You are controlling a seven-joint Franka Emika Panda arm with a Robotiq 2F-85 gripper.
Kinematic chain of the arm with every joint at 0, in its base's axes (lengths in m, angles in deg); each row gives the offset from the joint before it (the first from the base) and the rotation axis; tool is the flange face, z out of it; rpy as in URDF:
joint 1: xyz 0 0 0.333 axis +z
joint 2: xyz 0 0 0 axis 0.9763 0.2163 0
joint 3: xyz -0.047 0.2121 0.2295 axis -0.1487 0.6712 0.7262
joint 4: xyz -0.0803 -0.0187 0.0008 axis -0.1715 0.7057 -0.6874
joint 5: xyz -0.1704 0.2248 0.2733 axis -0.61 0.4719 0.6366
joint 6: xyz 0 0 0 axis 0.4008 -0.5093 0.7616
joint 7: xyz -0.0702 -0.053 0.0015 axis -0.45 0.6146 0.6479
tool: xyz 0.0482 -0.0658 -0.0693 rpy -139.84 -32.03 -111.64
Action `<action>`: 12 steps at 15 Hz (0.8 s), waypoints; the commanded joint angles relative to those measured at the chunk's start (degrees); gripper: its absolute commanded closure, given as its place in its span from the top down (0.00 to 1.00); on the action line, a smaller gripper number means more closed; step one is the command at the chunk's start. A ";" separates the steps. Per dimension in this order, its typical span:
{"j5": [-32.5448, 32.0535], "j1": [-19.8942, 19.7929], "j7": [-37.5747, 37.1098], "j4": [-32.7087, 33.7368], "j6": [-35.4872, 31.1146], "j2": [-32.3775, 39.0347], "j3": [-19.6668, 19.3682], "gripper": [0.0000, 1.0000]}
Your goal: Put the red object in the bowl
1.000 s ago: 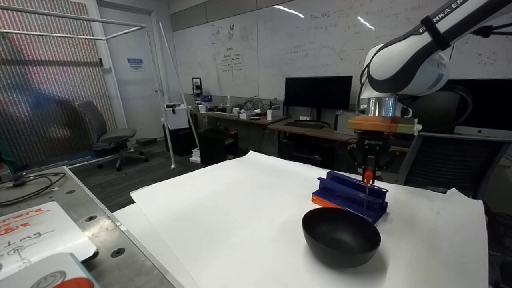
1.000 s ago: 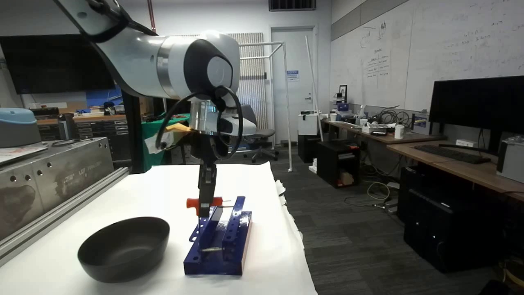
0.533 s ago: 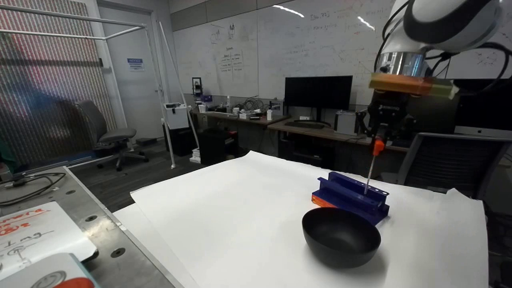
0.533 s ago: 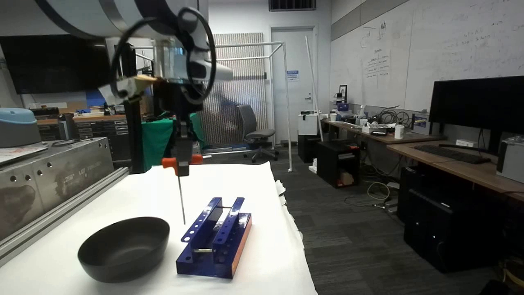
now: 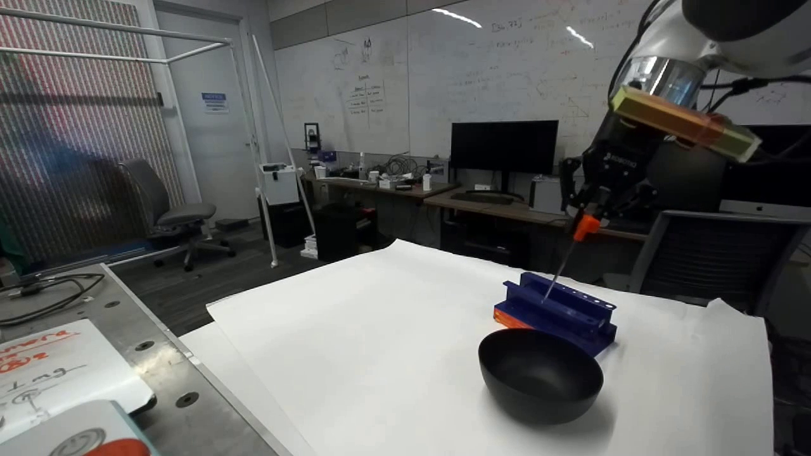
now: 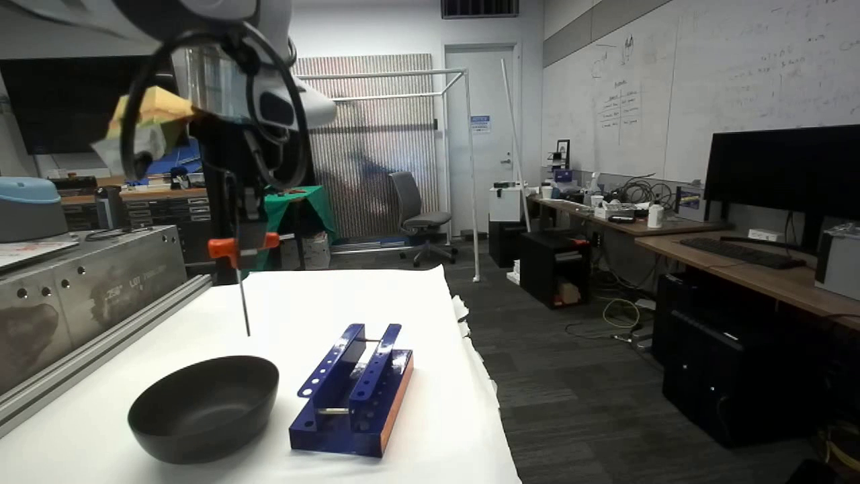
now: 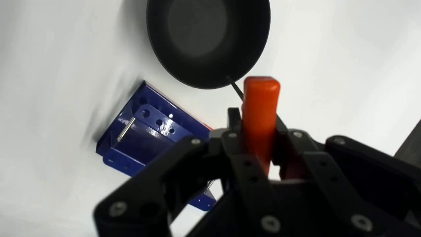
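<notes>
The red object is a red-orange T-shaped handle (image 5: pixel 587 228) with a thin metal shaft. It also shows in an exterior view (image 6: pixel 224 250) and in the wrist view (image 7: pixel 261 105). My gripper (image 5: pixel 590 214) is shut on this handle, with a finger on each side in the wrist view (image 7: pixel 258 131). The shaft points downward at a slant, and its tip hangs above the table. The matte black bowl (image 5: pixel 538 399) stands upright on the white paper, below the held tool; its inside looks empty in the wrist view (image 7: pixel 197 26). In the wrist view the shaft tip overlaps the bowl's near rim.
A blue slatted rack (image 6: pixel 356 403) with holes lies beside the bowl. White paper (image 5: pixel 380 354) covers the table. A metal ledge (image 5: pixel 158 354) runs along one side. A black office chair (image 5: pixel 716 259) and desks with monitors (image 5: pixel 504 145) stand beyond the table.
My gripper has lifted the red-handled tool up out of the blue rack and carried it toward the bowl's side. The wrist and shaft have tilted. The rack has shifted slightly; the bowl has not moved.
</notes>
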 commanded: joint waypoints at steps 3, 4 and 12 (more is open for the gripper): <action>8.35 1.82 12.55 -6.93 -8.51 6.86 0.05 0.05; 10.46 2.29 14.91 -7.84 -9.61 8.56 0.18 0.05; 19.27 4.32 25.90 -8.82 -19.54 15.79 2.91 0.60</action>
